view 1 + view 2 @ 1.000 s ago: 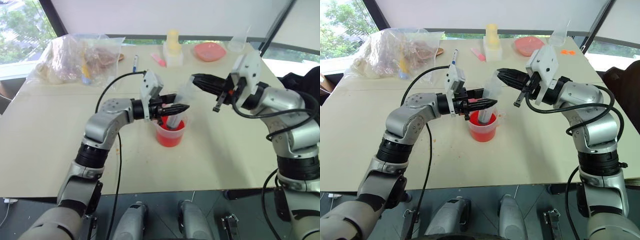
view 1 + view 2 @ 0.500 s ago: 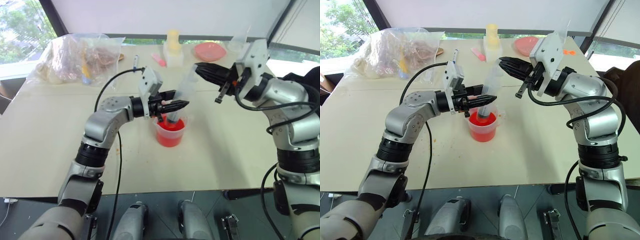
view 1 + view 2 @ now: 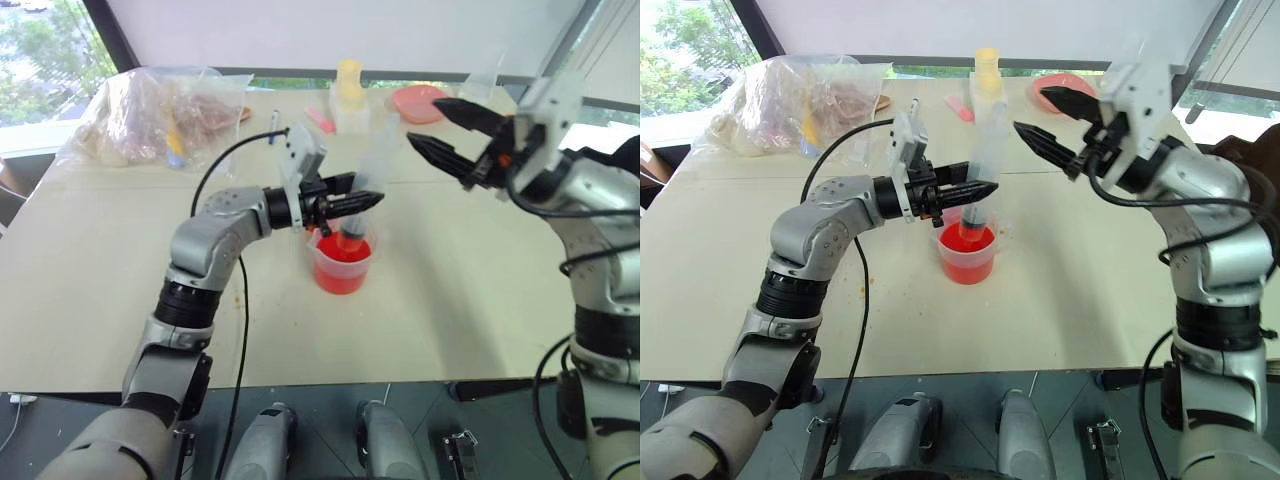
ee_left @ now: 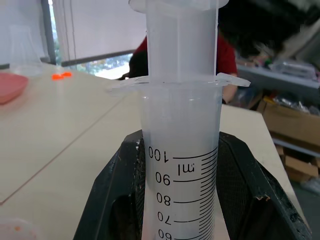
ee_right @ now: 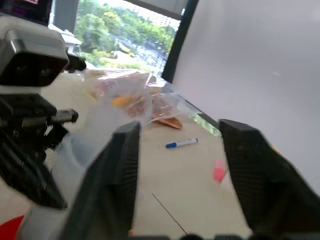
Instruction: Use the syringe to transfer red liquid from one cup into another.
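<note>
The syringe (image 3: 983, 170) is clamped by the left gripper (image 3: 975, 190), its tip dipped in the red liquid (image 3: 965, 243) inside the lipped beaker (image 3: 967, 262). Beside the syringe's plunger, the right gripper (image 3: 1058, 122) is seen with jaws spread wide, holding nothing.

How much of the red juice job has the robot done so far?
Done: the syringe stands with its tip in the wide beaker of red liquid. In hand: the left gripper clamps its barrel, and the right gripper hangs open beside the plunger. Left: squirting the liquid into the other cup.
</note>
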